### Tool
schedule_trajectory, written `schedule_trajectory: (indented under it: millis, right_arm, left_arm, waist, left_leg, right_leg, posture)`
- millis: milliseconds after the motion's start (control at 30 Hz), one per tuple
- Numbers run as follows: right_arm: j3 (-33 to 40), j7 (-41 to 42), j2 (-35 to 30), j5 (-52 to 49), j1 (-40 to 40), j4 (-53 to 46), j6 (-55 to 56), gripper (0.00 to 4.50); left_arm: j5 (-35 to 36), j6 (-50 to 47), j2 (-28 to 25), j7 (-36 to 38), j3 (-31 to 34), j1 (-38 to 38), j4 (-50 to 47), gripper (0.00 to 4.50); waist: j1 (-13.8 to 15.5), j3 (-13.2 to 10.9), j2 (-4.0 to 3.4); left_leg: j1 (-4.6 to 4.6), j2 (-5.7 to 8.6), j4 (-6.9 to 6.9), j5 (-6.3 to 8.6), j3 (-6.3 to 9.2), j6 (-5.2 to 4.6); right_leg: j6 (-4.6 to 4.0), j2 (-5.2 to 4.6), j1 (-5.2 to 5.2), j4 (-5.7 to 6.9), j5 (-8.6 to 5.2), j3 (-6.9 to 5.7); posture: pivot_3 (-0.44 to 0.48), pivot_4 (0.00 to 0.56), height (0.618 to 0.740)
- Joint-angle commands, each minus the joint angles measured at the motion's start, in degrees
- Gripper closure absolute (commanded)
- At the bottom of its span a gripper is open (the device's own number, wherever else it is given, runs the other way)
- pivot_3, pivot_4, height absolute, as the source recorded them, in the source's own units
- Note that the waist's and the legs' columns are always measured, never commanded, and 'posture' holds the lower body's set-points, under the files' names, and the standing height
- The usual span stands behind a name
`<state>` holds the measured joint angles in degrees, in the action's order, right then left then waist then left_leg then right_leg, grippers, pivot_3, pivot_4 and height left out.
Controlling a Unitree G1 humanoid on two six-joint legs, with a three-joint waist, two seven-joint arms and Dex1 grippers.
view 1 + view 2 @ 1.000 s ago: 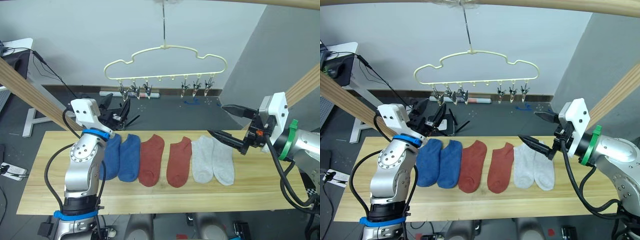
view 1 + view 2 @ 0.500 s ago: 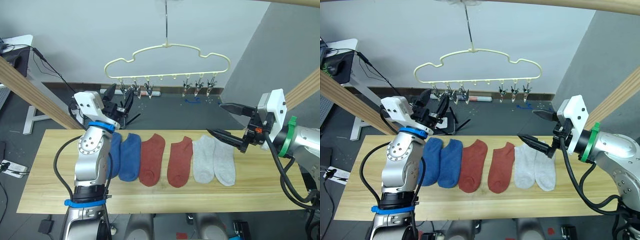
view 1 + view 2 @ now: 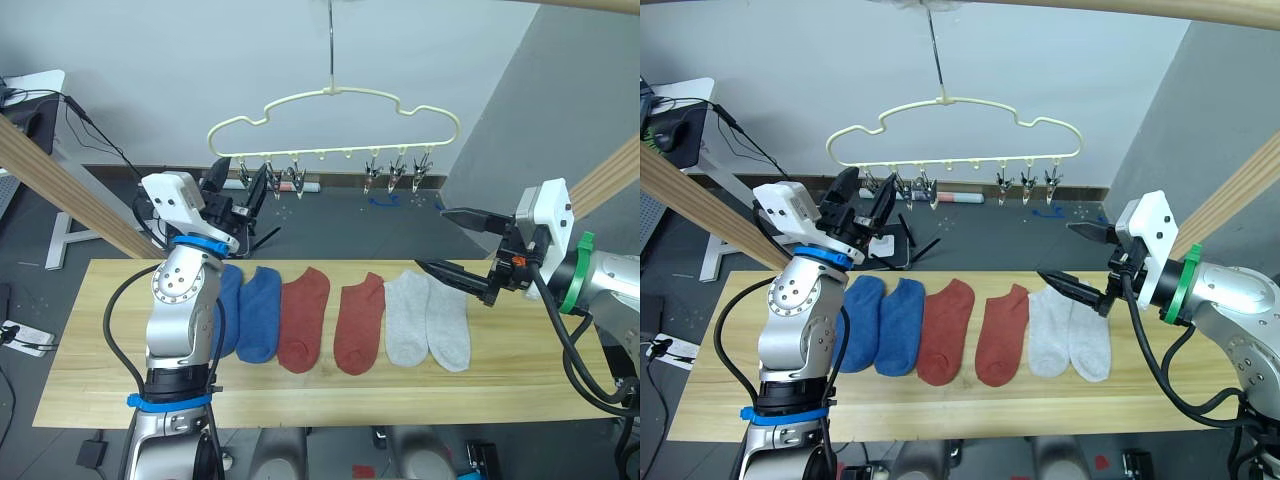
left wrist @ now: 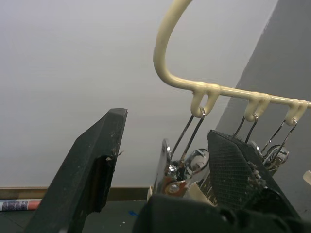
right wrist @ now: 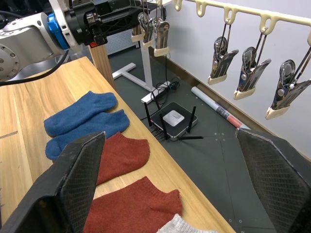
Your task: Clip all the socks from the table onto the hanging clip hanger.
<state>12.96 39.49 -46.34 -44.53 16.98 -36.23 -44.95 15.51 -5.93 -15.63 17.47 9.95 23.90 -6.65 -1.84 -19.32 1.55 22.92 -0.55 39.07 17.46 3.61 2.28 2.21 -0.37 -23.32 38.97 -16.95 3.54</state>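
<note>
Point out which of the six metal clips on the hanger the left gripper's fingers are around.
The end clip on the robot's left, hanging from the first loop of the pale-yellow wire clip hanger. The open left gripper brackets it; the other five hang beyond its fingers.

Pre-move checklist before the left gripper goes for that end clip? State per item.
1. Left gripper open: ok, both fingers are spread wide.
2. End clip lined up between its fingers: ok in the left wrist view; how deep it sits, cannot tell.
3. Clip hanger hanging level, all six clips bare: ok.
4. Sock in hand to clip: not ok. All six socks lie on the table: blue pair, red pair, grey pair.
5. Right gripper open and holding nothing: ok, it hovers over the table's far edge above the grey pair.
6. Grippers apart from each other: ok.
</note>
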Motion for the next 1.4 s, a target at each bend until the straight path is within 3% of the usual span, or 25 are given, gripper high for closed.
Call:
schedule_trajectory:
  millis: [33, 167, 267, 467, 633, 800, 933, 1033, 1167, 1400]
  right_arm:
    - [1.1, 0.3, -0.6, -0.5, 0.2, -1.2, 1.2, 0.0]
    - [1.2, 0.1, -0.6, -0.6, 0.2, -1.3, 1.1, 0.0]
    - [1.3, 0.0, -0.6, -0.8, 0.2, -1.5, 1.0, 0.0]
    - [1.6, -0.4, -0.5, -1.4, -0.1, -1.9, 0.5, 0.0]
    - [1.5, -1.5, -0.1, -1.9, -1.7, -3.3, -0.1, 0.0]
    - [3.0, -3.7, 0.1, 2.3, -9.8, -4.7, 1.8, 0.0]
    - [2.0, -9.1, 2.2, 13.7, -21.7, -3.4, 7.1, 0.0]
    - [-1.4, -13.7, 5.6, 21.0, -26.1, -0.3, 11.0, 0.0]
    - [-5.9, -17.5, 9.5, 30.2, -27.1, 8.2, 18.0, 0.0]
    - [-9.0, -17.5, 13.7, 34.6, -20.2, 21.4, 22.5, 0.0]
  left_arm:
    - [0.1, 0.3, -0.3, 0.0, -0.3, 0.7, -2.2, 1.48]
    - [-0.3, 0.5, -0.4, -0.2, -0.5, 1.3, -1.8, 1.48]
    - [-0.8, 0.8, -0.5, -0.6, -0.5, 1.7, -1.7, 2.05]
    - [-1.0, 0.1, -0.7, -1.1, -0.3, 0.8, -2.9, 3.65]
    - [-1.0, -0.5, -1.2, -1.1, -0.1, 0.5, -3.7, 4.49]
    - [0.0, -2.1, -2.6, 0.4, -0.1, 0.8, -4.5, 4.49]
    - [1.2, -3.5, -4.1, 2.1, 0.1, 1.5, -4.5, 4.49]
    - [1.9, -4.3, -4.9, 3.0, 0.2, 1.9, -4.1, 4.49]
    - [2.1, -5.1, -5.5, 4.0, -0.1, 2.2, -3.8, 4.49]
    - [2.0, -5.9, -5.9, 4.6, -0.1, 2.3, -3.6, 4.49]
  waist:
    - [0.0, 0.0, 0.0]
    - [0.0, 0.0, 0.0]
    - [0.0, 0.0, 0.0]
    - [0.0, 0.0, 0.0]
    - [0.0, 0.0, 0.0]
    - [0.2, 0.0, 0.0]
    - [0.3, 0.0, 0.0]
    - [0.2, 0.0, 0.0]
    - [-0.1, 0.0, -0.02]
    - [-0.1, 0.0, -0.03]
  left_leg:
    - [0.0, 0.0, 0.0, 0.0, 0.0, 0.0]
    - [0.0, 0.0, 0.0, -0.01, 0.01, 0.01]
    - [0.0, 0.0, 0.0, -0.01, 0.0, 0.02]
    - [0.0, 0.0, 0.0, -0.02, 0.0, 0.04]
    - [0.0, 0.0, 0.0, -0.03, 0.01, 0.04]
    - [0.01, 0.0, -0.02, -0.03, 0.03, 0.06]
    - [0.04, 0.01, -0.04, -0.09, 0.1, 0.16]
    - [0.01, 0.02, -0.04, -0.13, 0.11, 0.23]
    - [-0.06, 0.0, -0.05, -0.2, 0.09, 0.34]
    - [-0.08, 0.01, -0.06, -0.23, 0.04, 0.38]
  right_leg:
    - [0.0, 0.0, 0.0, 0.0, 0.0, 0.0]
    - [0.0, 0.0, 0.0, 0.0, 0.0, 0.0]
    - [0.0, 0.0, 0.0, 0.0, 0.0, 0.0]
    - [0.0, 0.0, 0.0, 0.0, 0.0, 0.0]
    - [0.0, 0.0, 0.0, 0.0, 0.0, 0.02]
    - [0.0, 0.0, 0.0, 0.0, 0.0, 0.02]
    - [0.0, -0.03, 0.0, -0.02, 0.0, 0.05]
    - [0.01, -0.03, 0.0, 0.01, 0.0, 0.06]
    - [0.0, 0.01, 0.0, 0.08, 0.0, 0.07]
    - [0.0, 0.03, -0.01, 0.07, 0.0, 0.02]
  posture:
    - [-0.044, 0.352, 0.72]
    - [-0.044, 0.351, 0.72]
    - [-0.046, 0.354, 0.72]
    - [-0.046, 0.354, 0.72]
    - [-0.041, 0.354, 0.72]
    - [-0.028, 0.349, 0.72]
    - [-0.024, 0.35, 0.72]
    - [-0.026, 0.351, 0.72]
    - [-0.03, 0.358, 0.72]
    - [-0.036, 0.365, 0.72]
